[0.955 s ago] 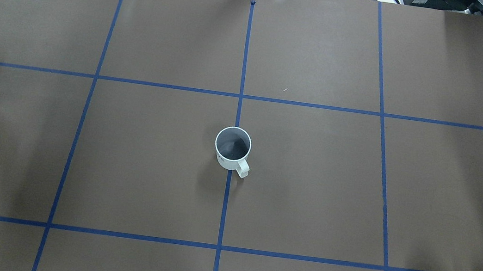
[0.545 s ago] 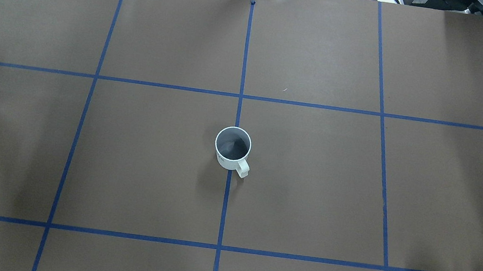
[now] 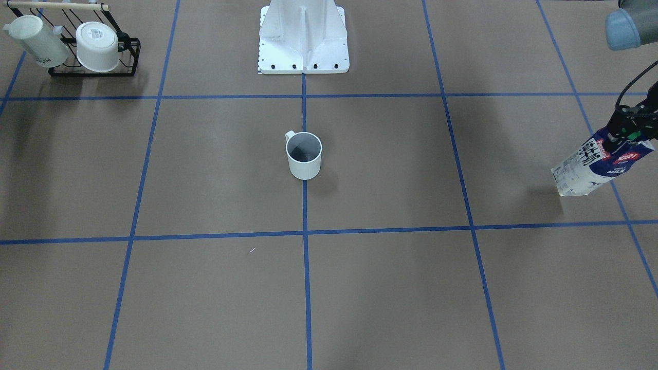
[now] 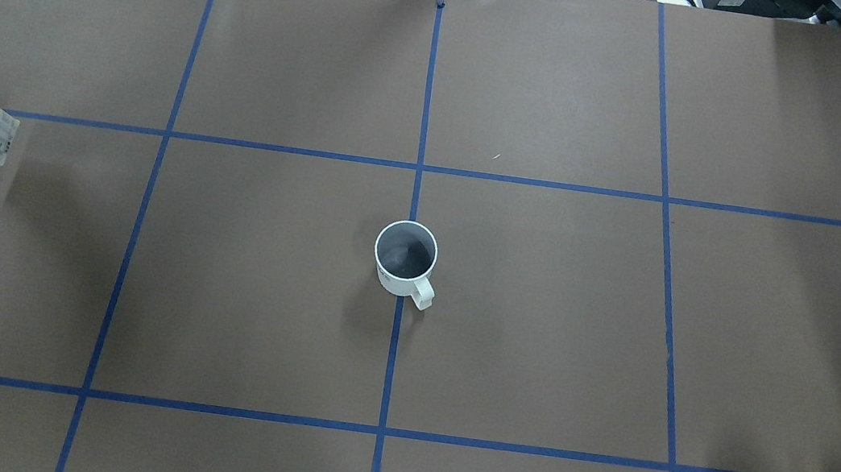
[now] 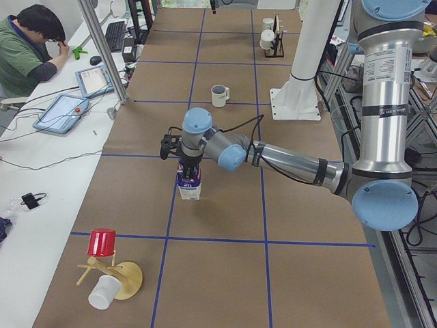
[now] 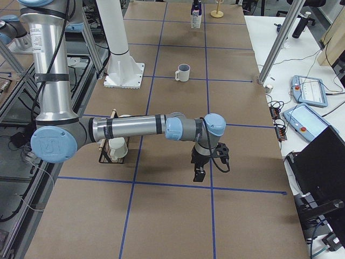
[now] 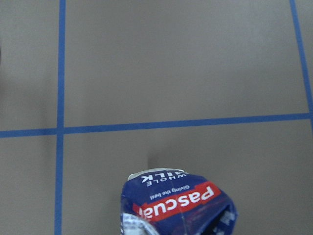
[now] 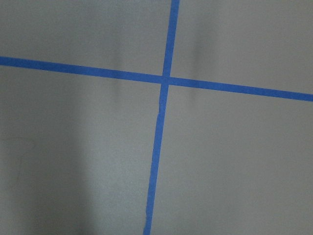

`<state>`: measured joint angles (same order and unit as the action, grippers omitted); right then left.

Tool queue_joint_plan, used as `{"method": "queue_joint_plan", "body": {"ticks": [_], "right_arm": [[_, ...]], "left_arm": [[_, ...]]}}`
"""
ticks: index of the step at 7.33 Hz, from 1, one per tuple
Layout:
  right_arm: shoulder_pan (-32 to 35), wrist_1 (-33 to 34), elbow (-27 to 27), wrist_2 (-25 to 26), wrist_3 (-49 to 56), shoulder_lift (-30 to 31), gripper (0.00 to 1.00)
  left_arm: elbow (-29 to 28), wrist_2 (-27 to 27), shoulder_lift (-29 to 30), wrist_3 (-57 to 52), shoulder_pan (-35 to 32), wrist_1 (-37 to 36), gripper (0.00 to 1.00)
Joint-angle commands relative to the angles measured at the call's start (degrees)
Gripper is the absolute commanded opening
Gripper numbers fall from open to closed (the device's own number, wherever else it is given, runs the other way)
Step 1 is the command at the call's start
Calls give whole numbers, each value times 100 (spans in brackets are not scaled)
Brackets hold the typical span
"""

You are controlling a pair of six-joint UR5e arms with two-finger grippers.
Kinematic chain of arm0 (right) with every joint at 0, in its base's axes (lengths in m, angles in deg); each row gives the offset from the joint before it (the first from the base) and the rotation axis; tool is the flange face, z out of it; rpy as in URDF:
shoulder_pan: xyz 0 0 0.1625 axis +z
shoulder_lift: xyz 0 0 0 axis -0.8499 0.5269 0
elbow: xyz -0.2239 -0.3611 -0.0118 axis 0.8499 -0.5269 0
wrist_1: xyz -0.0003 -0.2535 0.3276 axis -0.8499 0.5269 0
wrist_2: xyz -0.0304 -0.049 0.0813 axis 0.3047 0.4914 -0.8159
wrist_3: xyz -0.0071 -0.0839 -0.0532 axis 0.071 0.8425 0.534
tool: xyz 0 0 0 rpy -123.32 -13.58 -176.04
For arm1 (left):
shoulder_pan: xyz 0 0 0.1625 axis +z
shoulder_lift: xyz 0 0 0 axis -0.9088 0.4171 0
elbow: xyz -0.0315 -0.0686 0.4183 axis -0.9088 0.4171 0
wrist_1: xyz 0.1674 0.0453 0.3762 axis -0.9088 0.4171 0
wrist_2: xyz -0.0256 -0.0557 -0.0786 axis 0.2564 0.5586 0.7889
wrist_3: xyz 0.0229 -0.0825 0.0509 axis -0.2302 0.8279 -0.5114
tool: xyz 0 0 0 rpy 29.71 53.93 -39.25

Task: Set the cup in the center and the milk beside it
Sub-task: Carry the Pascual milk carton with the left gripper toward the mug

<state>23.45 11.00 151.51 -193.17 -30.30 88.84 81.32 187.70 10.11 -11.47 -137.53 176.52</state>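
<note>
Both arms same build: left arm (image 5: 293,164) and right arm (image 6: 129,127) are silver tube links with pale-blue round joint caps (image 5: 382,205). White flared pedestal base (image 3: 303,36), four dark screws (image 3: 294,66) along its foot edge. Printed label band (image 5: 387,109) on the left arm's vertical tube beside that pedestal. Thin black cable (image 3: 620,95) loops to the black left gripper (image 3: 627,139).

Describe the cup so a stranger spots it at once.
From the white robot base, follow the blue tape line outward; the cup stands on it. Unlike the two rack mugs in the corner, it is upright, alone, grey inside.
</note>
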Motion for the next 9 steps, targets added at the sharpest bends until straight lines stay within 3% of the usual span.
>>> {"method": "queue_joint_plan", "body": {"ticks": [1, 3, 4, 6, 9], "right_arm": [[0, 3, -44, -4, 2, 21, 100], [0, 3, -45, -4, 2, 56, 100], [0, 3, -45, -4, 2, 65, 100], [0, 3, -36, -4, 2, 83, 100], [0, 3, -36, -13, 2, 83, 100]], "left_arm": [[519, -390, 1217, 1426, 963, -1135, 0], [452, -1346, 2790, 2694, 2369, -2400, 0], [286, -1647, 3268, 3031, 2872, -2650, 0], [-75, -1974, 3815, 3561, 3402, -2644, 0], [-226, -2090, 4107, 3746, 3658, -2662, 0]]}}
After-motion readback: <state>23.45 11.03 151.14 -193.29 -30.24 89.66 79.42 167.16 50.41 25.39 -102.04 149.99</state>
